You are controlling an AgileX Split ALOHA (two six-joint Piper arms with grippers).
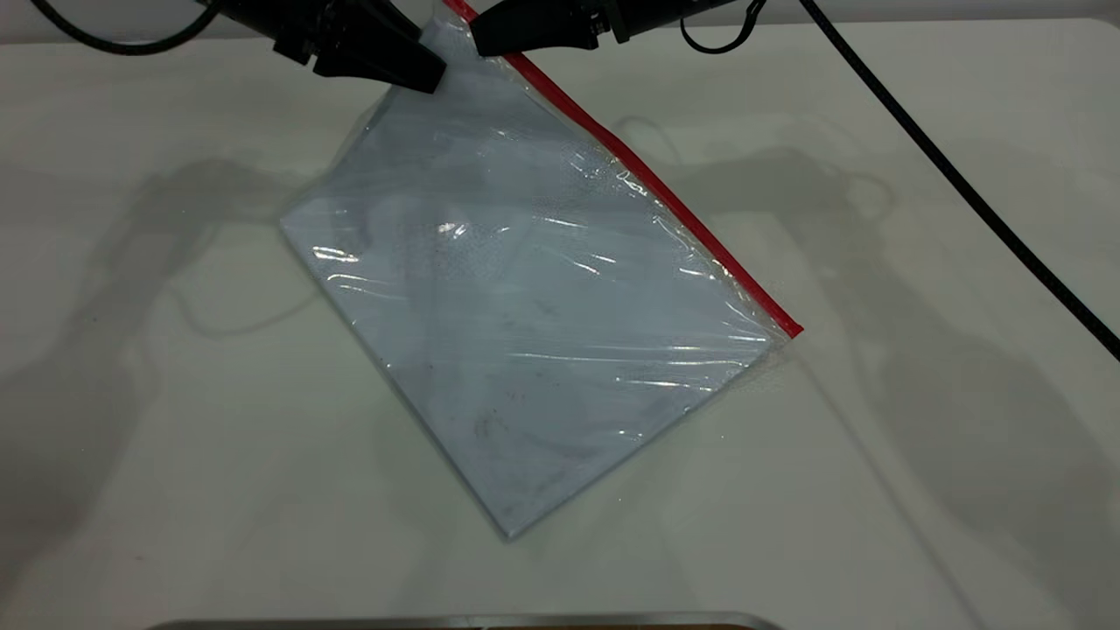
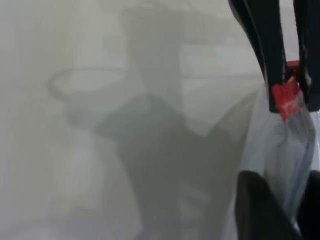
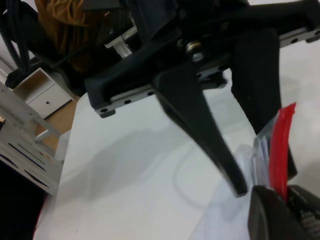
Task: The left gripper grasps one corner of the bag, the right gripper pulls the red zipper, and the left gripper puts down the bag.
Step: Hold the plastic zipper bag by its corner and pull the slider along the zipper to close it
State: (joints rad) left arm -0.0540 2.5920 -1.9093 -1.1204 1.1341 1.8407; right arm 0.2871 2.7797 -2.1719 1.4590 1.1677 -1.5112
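- Left gripper (image 1: 429, 74) is closing on the bag (image 1: 525, 306) by its raised far corner; the rest lies on the table (image 1: 919, 394)
- Right gripper (image 1: 479, 39) pinches the red zipper (image 1: 652, 179) there, which runs diagonally away from it

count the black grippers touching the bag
2: the left gripper is closing on the bag at its raised top corner, and the right gripper meets the red zipper beside it.

No legible txt, labels, nos. or signs anywhere.
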